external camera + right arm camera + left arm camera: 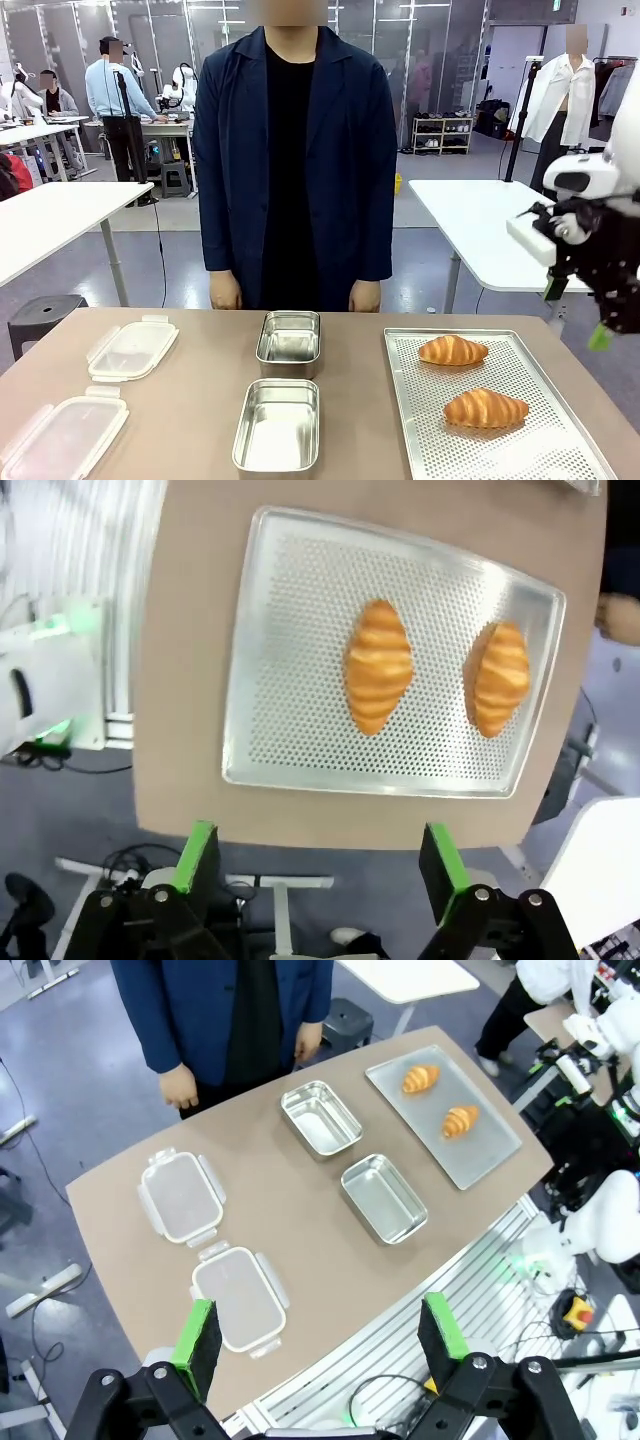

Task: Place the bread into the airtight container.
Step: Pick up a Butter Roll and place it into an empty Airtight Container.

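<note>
Bread lies as two golden, ridged, crescent-shaped croissants on a flat perforated metal tray (420,430) at the right side of the bench (190,400). The far croissant (453,350) is toward the person and the near croissant (485,408) toward the robot, the two apart and both lying crosswise. Left of the tray, mid-bench, stand two shiny rectangular steel boxes with rounded corners, the far container (289,340) and the near container (278,425), one behind the other, both empty. Further left, two translucent plastic lids with snap flaps, the far lid (132,348) and the near lid (62,438), lie flat on the matte brown top. The person's hands (225,292) hang at the far edge. The right claw (575,313) hangs tilted in the air off the tray's right side, its green pads (197,855) spread wide with nothing between them. The left claw (318,1338) is high above the bench's near edge by the lids, fingers wide apart, holding nothing.
</note>
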